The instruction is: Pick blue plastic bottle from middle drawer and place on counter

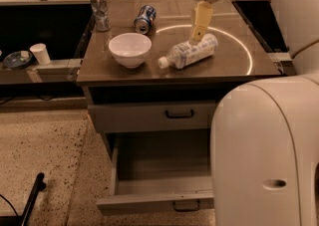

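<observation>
The blue plastic bottle (190,53) lies on its side on the counter (229,65), inside the bright arc, white cap toward the bowl. My gripper (195,37) hangs from the arm right above the bottle's middle, fingers (200,20) pointing down with the tips well clear of the bottle. It looks open, no longer clamped on the bottle. The middle drawer (154,201) is pulled out below, and its inside shows nothing.
A white bowl (129,49) stands left of the bottle. A blue-and-white can (143,19) lies behind it, and a metal cup (100,10) stands at the back left corner. The upper drawer (149,116) is shut. My white body (264,150) fills the right foreground.
</observation>
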Available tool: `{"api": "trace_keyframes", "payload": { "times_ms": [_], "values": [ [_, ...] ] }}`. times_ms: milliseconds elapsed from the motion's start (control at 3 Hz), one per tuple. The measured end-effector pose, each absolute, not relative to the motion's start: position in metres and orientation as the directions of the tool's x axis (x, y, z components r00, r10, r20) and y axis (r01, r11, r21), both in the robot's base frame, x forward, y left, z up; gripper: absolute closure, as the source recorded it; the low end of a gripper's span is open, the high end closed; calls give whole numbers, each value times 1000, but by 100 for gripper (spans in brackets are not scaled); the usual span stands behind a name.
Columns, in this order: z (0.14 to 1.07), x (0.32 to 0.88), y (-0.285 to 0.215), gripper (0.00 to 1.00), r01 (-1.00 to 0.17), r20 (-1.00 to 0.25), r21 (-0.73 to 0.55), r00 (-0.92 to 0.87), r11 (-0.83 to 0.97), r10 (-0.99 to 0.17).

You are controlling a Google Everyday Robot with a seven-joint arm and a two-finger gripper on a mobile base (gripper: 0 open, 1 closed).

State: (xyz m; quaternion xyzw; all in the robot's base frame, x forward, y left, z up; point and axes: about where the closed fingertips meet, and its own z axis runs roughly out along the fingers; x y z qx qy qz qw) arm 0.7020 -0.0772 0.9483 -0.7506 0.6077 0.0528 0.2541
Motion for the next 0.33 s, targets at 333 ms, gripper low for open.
{"api": "trace_keyframes", "payload": {
  "times_ms": [333],
  "values": [
    [948, 702, -77, 0, -939, -388, -317, 256, -132, -885]
  ]
}}
